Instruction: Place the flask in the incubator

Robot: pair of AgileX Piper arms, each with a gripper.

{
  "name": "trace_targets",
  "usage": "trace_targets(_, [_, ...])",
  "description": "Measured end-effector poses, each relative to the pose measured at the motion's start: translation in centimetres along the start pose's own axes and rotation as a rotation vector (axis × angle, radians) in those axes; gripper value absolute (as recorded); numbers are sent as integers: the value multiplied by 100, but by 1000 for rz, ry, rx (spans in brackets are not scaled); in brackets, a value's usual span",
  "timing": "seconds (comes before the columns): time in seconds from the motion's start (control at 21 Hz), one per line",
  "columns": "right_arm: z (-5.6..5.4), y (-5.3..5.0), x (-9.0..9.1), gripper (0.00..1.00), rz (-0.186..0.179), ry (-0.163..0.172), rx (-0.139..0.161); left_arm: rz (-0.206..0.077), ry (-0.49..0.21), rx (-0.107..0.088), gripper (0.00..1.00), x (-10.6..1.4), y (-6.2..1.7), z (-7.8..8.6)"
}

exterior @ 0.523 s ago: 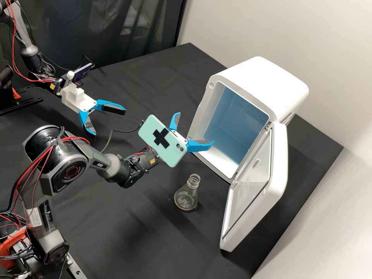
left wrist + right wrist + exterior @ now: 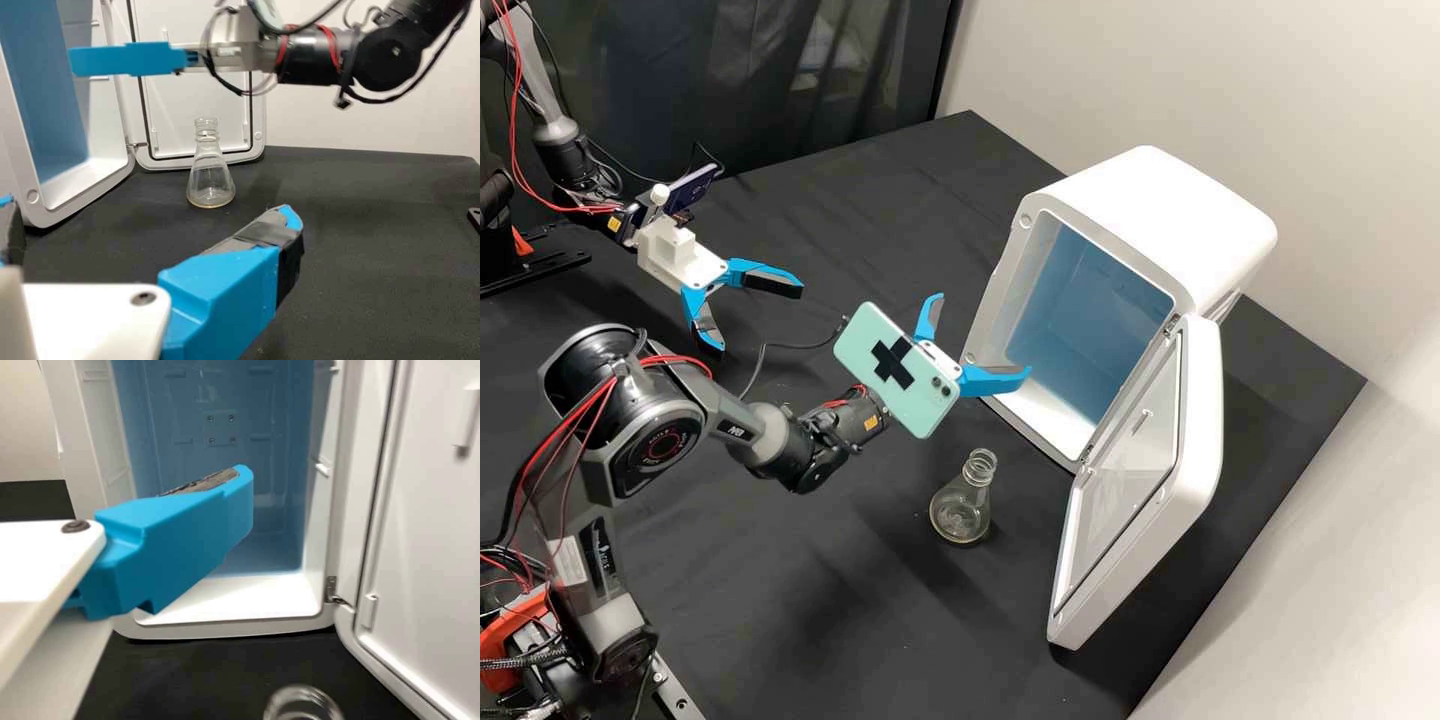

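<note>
Clear glass flask point(image 2: 963, 510), glossy plastic incubator point(image 2: 1170, 210), matt bench point(image 2: 830, 600), perhaps cloth

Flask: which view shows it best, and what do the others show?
The left wrist view: the conical flask stands whole, side-on and upright on the bench. The high view shows it whole but from above; the right wrist view catches just its mouth.

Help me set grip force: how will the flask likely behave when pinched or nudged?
The flask looks like clear, empty glass: probably light, rigid, breakable and slippery. Its wide base stands flat on the bench, so a low push should slide it; a knock at the narrow neck might tip it.
</note>
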State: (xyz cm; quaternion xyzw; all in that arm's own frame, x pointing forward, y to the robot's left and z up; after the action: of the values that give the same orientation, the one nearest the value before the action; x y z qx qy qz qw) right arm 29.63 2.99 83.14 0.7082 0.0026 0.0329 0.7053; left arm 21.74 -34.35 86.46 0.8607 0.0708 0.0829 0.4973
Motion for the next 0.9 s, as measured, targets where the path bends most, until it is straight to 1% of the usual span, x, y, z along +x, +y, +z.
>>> trace_targets(0.05, [52,3,-69,100,0,-8,5,0,0,0,100,0,0,0])
trace_targets(0.1, [93,7,-142,100,1,-11,-3,1,0,0,100,-5,2,3])
trace_targets(0.14, [123,15,-200,100,7,-16,-5,0,0,0,100,-21,-2,9])
trace_targets(0.24, [201,2,-316,100,8,-27,-11,8,-3,4,100,-34,19,21])
trace_targets(0.33, [254,-31,-406,100,-13,-28,-22,16,-2,8,100,-41,38,21])
trace_targets(0.43, [321,-87,-457,100,-36,-39,-23,16,3,7,100,-60,38,18])
trace_targets(0.48, [365,-121,-466,100,-47,-53,-20,15,-1,9,100,-68,34,18])
trace_targets(0.57, [474,-201,-469,100,-80,-97,-11,17,-2,10,100,-74,38,18])
trace_targets(0.62, [507,-231,-459,100,-81,-98,-25,20,-5,12,100,-75,44,22])
trace_targets(0.76, [588,-261,-396,100,-60,-97,-54,21,-7,13,100,-76,46,25])
trace_targets(0.81, [621,-267,-365,100,-47,-106,-58,25,-8,16,100,-81,57,25])
trace_targets(0.86, [649,-270,-333,100,-36,-110,-71,29,-8,18,100,-85,66,25])
trace_targets(0.9, [674,-277,-310,100,-29,-116,-77,29,-4,17,100,-91,65,18])
